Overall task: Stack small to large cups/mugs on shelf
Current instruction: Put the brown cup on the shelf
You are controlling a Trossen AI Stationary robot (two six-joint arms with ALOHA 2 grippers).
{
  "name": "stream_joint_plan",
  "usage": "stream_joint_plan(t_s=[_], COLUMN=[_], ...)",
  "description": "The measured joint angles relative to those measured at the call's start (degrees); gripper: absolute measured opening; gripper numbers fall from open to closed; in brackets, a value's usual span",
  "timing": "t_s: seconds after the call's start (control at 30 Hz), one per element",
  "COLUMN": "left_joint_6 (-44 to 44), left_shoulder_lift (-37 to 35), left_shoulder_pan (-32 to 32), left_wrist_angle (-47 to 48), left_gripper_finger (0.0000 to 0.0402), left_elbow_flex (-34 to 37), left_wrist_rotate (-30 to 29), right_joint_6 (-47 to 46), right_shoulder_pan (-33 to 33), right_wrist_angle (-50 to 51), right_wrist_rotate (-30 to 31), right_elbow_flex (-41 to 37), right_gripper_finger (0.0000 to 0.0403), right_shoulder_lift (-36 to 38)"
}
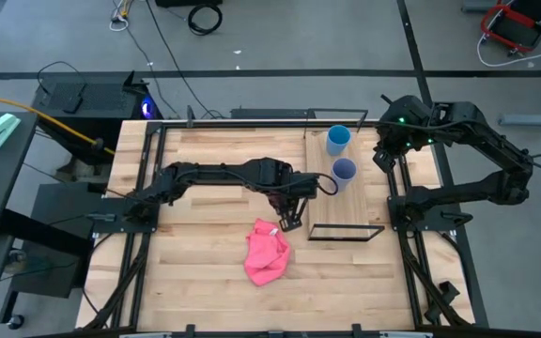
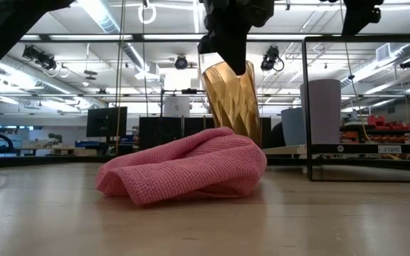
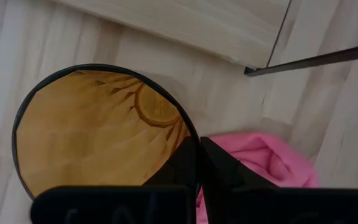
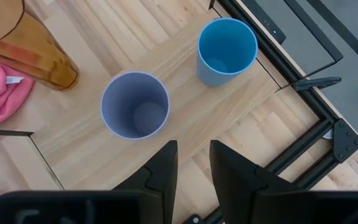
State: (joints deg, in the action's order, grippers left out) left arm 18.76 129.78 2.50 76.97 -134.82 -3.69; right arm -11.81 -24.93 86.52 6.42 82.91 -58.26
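My left gripper (image 1: 290, 214) is shut on the rim of the tall amber cup (image 2: 230, 99), which is near the table's middle, just behind the pink cloth (image 1: 266, 252). The amber cup also shows in the right wrist view (image 4: 33, 56). The light blue cup (image 4: 227, 50) and the lavender cup (image 4: 134, 106) stand upright on the light wood shelf (image 1: 346, 208), apart from each other. My right gripper (image 4: 193, 163) is open and empty above the shelf's right edge, to the right of the two cups. My left gripper holds the amber cup by its rim (image 3: 190, 138), one finger inside the cup and one outside. The fingers (image 3: 225, 168) come from above and point down. The cup stands mouth up and slightly tilted; the pink cloth hides its base in the low view.
The pink cloth lies crumpled on the table in front of the amber cup. The shelf's thin black frame (image 1: 346, 232) runs along its near edge. The table's black metal rails (image 1: 139, 216) border the left and right sides.
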Motion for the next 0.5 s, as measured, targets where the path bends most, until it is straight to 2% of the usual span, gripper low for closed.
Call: stream_joint_plan(t_s=[0.5], left_joint_6=[0.02], left_shoulder_lift=[1.51], left_shoulder_pan=[-0.02], left_wrist_angle=[0.68], left_gripper_finger=[0.0022], left_elbow_flex=[-0.04], left_wrist_rotate=[0.56], right_joint_6=[0.00], right_shoulder_pan=[0.00], right_wrist_angle=[0.02], right_wrist_rotate=[0.00], right_elbow_flex=[0.00], right_gripper_finger=[0.0101], right_shoulder_lift=[0.02])
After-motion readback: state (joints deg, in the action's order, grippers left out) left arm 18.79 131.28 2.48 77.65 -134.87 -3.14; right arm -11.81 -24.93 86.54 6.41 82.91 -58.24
